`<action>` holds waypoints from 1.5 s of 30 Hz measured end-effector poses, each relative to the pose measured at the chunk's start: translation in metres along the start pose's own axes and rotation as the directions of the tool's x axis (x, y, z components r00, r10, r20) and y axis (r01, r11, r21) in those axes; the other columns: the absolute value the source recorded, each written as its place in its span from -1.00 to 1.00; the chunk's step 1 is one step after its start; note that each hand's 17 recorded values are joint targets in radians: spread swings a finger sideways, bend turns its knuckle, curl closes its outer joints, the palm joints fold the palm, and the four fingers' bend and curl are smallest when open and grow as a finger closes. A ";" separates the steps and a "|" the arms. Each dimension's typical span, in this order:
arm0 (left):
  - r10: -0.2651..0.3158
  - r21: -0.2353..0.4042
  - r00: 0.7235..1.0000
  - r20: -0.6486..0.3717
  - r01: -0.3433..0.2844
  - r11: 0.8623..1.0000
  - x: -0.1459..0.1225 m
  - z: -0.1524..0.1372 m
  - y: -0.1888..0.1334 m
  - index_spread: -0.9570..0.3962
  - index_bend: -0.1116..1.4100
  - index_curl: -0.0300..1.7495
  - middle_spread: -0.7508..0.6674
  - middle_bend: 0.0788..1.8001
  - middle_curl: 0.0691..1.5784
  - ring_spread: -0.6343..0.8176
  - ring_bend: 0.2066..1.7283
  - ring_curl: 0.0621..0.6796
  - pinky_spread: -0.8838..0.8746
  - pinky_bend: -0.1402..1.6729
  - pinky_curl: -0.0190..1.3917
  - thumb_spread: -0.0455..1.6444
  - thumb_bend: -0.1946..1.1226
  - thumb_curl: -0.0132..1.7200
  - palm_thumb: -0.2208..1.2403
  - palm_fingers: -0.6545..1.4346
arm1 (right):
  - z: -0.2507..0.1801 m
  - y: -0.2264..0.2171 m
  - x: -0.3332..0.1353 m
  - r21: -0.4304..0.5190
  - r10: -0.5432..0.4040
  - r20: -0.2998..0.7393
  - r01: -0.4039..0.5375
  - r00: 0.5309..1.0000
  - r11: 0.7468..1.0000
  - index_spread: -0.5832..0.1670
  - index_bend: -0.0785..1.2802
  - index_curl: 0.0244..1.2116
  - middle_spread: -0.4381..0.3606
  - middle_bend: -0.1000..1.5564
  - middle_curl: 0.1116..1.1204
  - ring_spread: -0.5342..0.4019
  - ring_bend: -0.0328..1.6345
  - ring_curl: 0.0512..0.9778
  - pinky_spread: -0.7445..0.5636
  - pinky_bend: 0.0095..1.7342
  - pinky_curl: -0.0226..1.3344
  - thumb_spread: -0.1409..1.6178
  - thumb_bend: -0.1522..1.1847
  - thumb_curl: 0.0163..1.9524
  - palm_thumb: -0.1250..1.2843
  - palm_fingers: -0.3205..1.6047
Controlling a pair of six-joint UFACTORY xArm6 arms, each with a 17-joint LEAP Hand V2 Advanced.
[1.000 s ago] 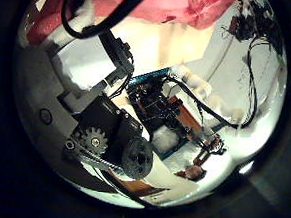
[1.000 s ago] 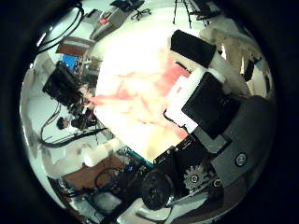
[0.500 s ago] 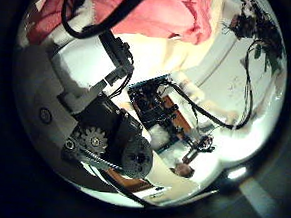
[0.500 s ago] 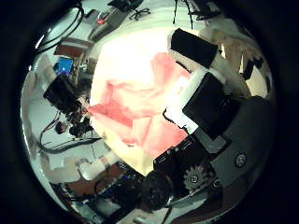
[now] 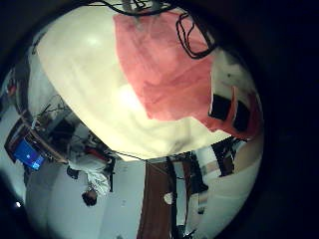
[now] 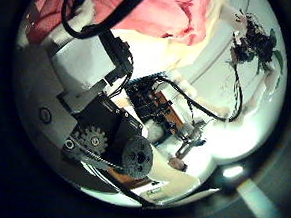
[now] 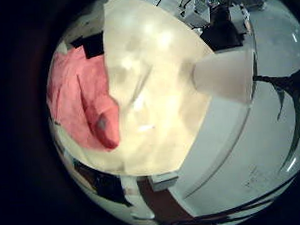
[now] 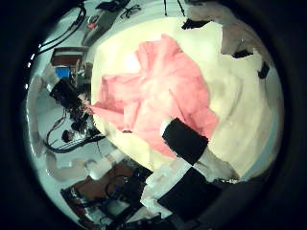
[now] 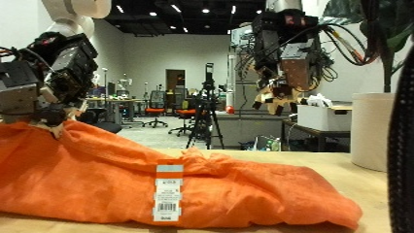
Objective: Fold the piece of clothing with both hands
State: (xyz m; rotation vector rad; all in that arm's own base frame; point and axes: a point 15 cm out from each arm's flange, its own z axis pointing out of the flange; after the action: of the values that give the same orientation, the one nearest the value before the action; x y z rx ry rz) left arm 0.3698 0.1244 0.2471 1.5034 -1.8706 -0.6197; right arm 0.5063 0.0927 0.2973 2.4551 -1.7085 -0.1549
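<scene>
Beside your work you had the pale table (image 9: 378, 186) showing bare at its near corner, a white pot (image 9: 370, 131) standing on it with a dark leafy plant (image 9: 378, 29) above, and behind stood a tripod (image 9: 207, 109) near red chairs (image 9: 158, 112).

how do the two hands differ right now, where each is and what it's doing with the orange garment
The left hand is down at the orange garment, its fingertips at the raised end of the cloth; the right hand hangs high in the air, clear of the garment. The left hand's fingers point down into the fabric, though a grip cannot be confirmed; the right hand holds nothing. Both are black-and-white fingered hands above the table.
</scene>
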 end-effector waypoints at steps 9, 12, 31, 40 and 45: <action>0.025 0.025 1.000 0.005 -0.025 0.999 0.012 0.010 0.025 -0.55 -0.62 0.60 -0.89 -0.18 0.48 -0.74 0.48 0.64 -0.70 0.49 -0.08 0.16 -0.73 -0.14 0.50 0.59 | 0.039 0.048 -0.018 -0.161 -0.034 0.024 0.038 0.999 0.986 -0.22 -0.27 -0.09 -0.22 0.10 -0.10 -0.19 0.23 -0.14 -0.26 -0.18 -0.06 0.51 -0.82 -0.70 -0.28 -0.46; 0.033 0.032 0.999 0.012 -0.034 0.999 0.017 0.019 0.037 -0.54 -0.62 0.61 -0.89 -0.17 0.48 -0.74 0.48 0.64 -0.69 0.49 -0.07 0.16 -0.73 -0.14 0.50 0.59 | 0.053 0.058 -0.030 -0.196 -0.055 0.026 0.059 0.998 0.979 -0.16 -0.28 -0.12 -0.13 0.04 -0.16 -0.09 0.13 -0.23 -0.08 -0.26 -0.13 0.49 -0.82 -0.71 -0.32 -0.51; 0.046 0.092 0.996 0.070 -0.052 0.994 0.038 0.045 0.077 -0.49 -0.62 0.63 -0.89 -0.17 0.48 -0.73 0.49 0.64 -0.70 0.48 -0.05 0.15 -0.73 -0.15 0.49 0.59 | 0.129 0.037 -0.067 -0.281 -0.117 0.011 0.116 0.993 0.953 0.07 -0.49 -0.28 0.16 -0.24 -0.39 0.20 -0.10 -0.47 0.24 -0.45 -0.36 0.42 -0.81 -0.72 -0.34 -0.43; 0.042 0.093 0.995 0.087 -0.050 0.994 0.042 0.043 0.077 -0.47 -0.62 0.64 -0.89 -0.17 0.48 -0.73 0.49 0.64 -0.70 0.48 -0.04 0.15 -0.73 -0.15 0.49 0.59 | 0.144 0.040 -0.072 -0.326 -0.121 -0.013 0.110 0.993 0.939 0.18 -0.60 -0.32 0.29 -0.29 -0.43 0.27 -0.10 -0.51 0.26 -0.50 -0.42 0.35 -0.81 -0.71 -0.34 -0.33; 0.044 0.087 0.995 0.088 -0.052 0.995 0.042 0.043 0.075 -0.46 -0.62 0.64 -0.89 -0.16 0.48 -0.73 0.49 0.64 -0.70 0.47 -0.04 0.15 -0.73 -0.15 0.48 0.59 | 0.147 0.041 -0.067 -0.341 -0.128 -0.058 0.101 0.990 0.935 0.09 -0.62 -0.34 0.13 -0.22 -0.40 0.04 0.04 -0.48 0.07 -0.46 -0.46 0.32 -0.79 -0.70 -0.26 -0.05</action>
State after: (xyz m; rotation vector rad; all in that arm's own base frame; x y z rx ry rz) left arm 0.2824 0.0991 0.2794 1.5049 -2.0180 -0.5936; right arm 0.4205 0.1323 0.1602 2.2710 -1.3739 -0.3298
